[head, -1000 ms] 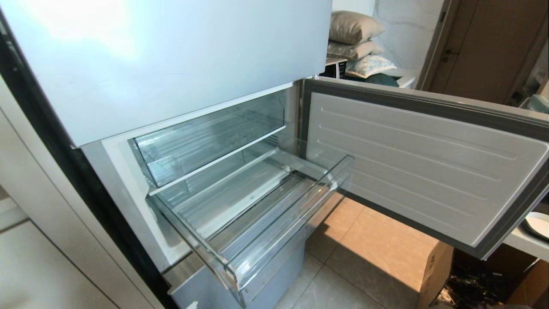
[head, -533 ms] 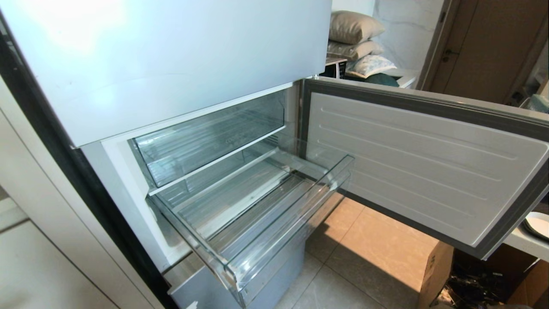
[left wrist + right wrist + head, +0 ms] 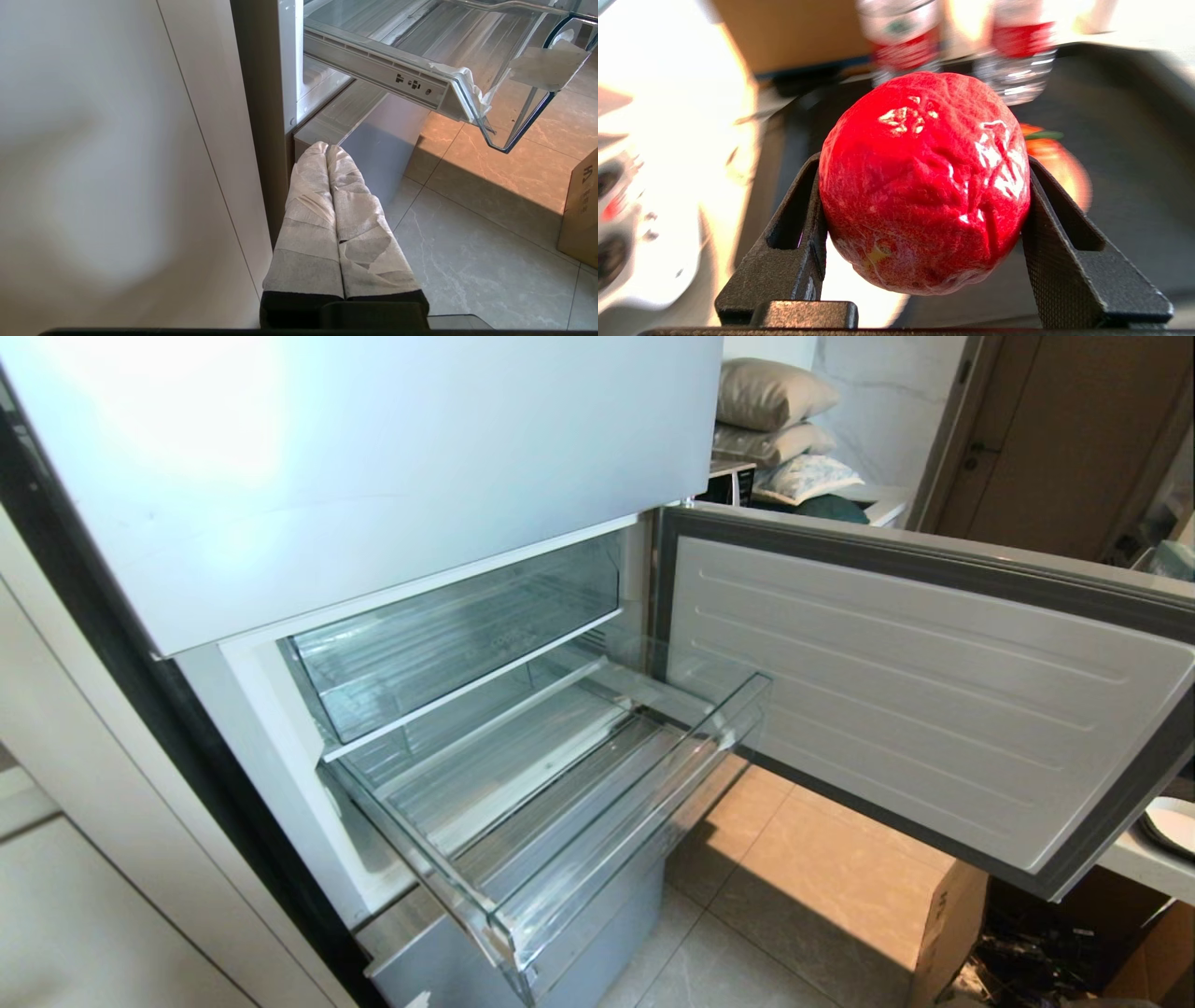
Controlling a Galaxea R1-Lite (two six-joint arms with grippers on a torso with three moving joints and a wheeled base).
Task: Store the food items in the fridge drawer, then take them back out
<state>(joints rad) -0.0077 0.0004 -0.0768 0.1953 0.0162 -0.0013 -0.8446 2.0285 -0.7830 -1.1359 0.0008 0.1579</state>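
The fridge drawer (image 3: 635, 821) is pulled out below the closed upper door, and nothing lies on its ribbed floor. Neither arm shows in the head view. In the right wrist view my right gripper (image 3: 924, 163) is shut on a shiny red apple (image 3: 924, 196), its black fingers (image 3: 803, 224) pressing both sides. Behind the apple, a second orange-red fruit (image 3: 1057, 163) rests on a dark tray (image 3: 1134, 140). My left gripper (image 3: 327, 149) is shut and empty, its cloth-wrapped fingers together, low beside the fridge's left edge under the drawer's corner (image 3: 514, 70).
The lower fridge door (image 3: 934, 691) stands wide open to the right. A smaller clear compartment (image 3: 448, 635) sits above the drawer. A cardboard box (image 3: 948, 915) is on the tiled floor. Two water bottles (image 3: 903, 42) stand on the tray.
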